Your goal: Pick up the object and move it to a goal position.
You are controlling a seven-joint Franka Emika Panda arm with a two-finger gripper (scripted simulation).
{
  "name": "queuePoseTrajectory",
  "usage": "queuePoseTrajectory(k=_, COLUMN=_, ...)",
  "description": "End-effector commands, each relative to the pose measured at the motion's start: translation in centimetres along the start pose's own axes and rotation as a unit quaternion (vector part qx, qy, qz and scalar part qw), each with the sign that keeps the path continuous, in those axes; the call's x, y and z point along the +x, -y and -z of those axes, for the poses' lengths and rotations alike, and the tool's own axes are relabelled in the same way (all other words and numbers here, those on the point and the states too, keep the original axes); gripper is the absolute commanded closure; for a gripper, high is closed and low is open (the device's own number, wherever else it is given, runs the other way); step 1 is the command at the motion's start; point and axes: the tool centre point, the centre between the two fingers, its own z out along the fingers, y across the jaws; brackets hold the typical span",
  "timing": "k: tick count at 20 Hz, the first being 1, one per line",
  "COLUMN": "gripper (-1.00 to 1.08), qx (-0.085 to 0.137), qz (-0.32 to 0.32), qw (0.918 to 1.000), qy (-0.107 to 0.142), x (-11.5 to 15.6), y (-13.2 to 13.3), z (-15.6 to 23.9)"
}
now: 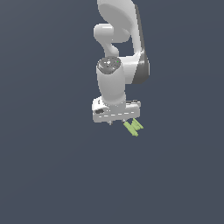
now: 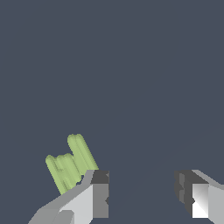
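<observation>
The object (image 1: pixel 133 127) is a small flat light-green piece with two parallel bars and a cross link, lying on the dark floor. In the exterior view it sits just below the white gripper's end on the exterior view's right. My gripper (image 1: pixel 117 122) hangs from the white arm, and its fingers are mostly hidden under the hand there. In the wrist view the gripper (image 2: pixel 142 192) is open and empty, with a wide gap between the fingers. The object (image 2: pixel 70 164) lies outside that gap, beside one finger (image 2: pixel 99 194), partly hidden behind it.
The plain dark grey floor (image 1: pixel 52 175) fills both views. The white arm (image 1: pixel 118 39) rises above the gripper at the top of the exterior view. No other objects or marker show.
</observation>
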Motion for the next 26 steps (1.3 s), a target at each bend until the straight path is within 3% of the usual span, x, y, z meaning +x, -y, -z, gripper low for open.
queuePoseTrajectory(k=1, gripper=-0.20, qx=0.016, qz=0.012, qw=0.9998, qy=-0.002, x=-0.1, y=0.4, z=-1.0)
queuePoseTrajectory(k=12, gripper=-0.20, qx=0.100, qz=0.065, qw=0.9925, qy=-0.030, x=-0.5, y=2.6, z=-5.5)
queuePoseTrajectory(k=26, gripper=-0.20, qx=0.182, qz=0.106, qw=0.9733, qy=-0.090, x=-1.2, y=4.8, z=-9.5)
